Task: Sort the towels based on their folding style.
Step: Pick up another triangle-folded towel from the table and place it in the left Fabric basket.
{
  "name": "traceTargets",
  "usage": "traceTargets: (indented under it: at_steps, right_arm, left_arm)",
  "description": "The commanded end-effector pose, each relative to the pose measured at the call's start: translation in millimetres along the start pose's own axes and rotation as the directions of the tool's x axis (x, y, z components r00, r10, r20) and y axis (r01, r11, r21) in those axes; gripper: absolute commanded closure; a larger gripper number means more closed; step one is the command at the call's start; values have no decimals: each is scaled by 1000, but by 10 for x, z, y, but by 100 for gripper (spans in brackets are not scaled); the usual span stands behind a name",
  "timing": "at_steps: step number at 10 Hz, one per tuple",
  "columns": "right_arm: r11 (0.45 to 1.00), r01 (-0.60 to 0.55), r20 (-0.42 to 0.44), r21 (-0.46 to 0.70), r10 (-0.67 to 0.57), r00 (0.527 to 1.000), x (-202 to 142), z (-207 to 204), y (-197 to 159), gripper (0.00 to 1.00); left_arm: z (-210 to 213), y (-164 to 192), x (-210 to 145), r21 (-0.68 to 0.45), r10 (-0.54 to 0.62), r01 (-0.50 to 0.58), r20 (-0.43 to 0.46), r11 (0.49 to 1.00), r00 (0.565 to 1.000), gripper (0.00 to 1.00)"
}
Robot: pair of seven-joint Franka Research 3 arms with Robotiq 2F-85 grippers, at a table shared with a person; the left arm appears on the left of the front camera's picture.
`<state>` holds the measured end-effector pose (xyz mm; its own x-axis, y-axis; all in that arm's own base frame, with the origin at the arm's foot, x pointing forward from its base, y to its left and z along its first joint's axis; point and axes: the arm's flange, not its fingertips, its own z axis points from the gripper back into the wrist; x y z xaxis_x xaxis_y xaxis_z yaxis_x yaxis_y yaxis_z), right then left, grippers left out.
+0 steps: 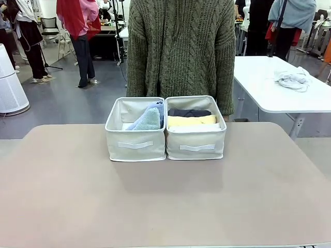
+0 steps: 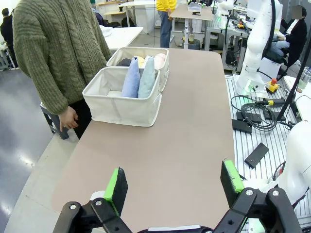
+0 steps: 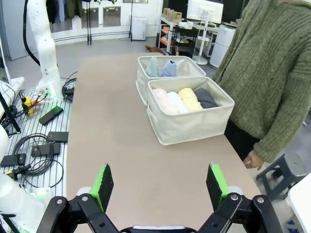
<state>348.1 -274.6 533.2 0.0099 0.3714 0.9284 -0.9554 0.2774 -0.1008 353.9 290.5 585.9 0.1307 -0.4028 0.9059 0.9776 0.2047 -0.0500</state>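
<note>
From the front, two pale fabric bins sit side by side, touching, near the far edge of the table (image 1: 165, 206), just in front of a person in a green cable-knit sweater (image 1: 181, 46). The left bin (image 1: 135, 144) holds the pale green cone (image 1: 149, 120) with the lavender-blue cone (image 1: 156, 108) behind it, both leaning with tips up and to the right. The right bin (image 1: 195, 145) holds rolls lying flat, long axes running left to right: the dark grey roll (image 1: 189, 112) farthest, the yellow roll (image 1: 191, 121) nearer, and a whitish edge of another just in front. In the left wrist view, the left gripper (image 2: 175, 187) hangs over bare tabletop with its jaws spread wide and nothing between them; the two cones stand tips up in the nearer bin, fuzzy terry, with the rolls' ends showing in the bin beyond. In the right wrist view, the right gripper (image 3: 160, 187) is likewise spread apart and empty above the table; the nearer bin shows the pink roll (image 3: 160, 99), the white roll (image 3: 176, 102), the yellow and the dark grey lying parallel, and the cones sit in the farther bin.
</note>
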Motion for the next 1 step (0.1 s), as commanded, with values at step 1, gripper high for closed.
traceTargets:
  at_steps: [1]
  right_arm:
    - [1000,-14,19,-1,14,1000,-20,-19,29,0]
  left_arm:
    - [1,-25,6,6,-3,3,-11,1000,1000,0]
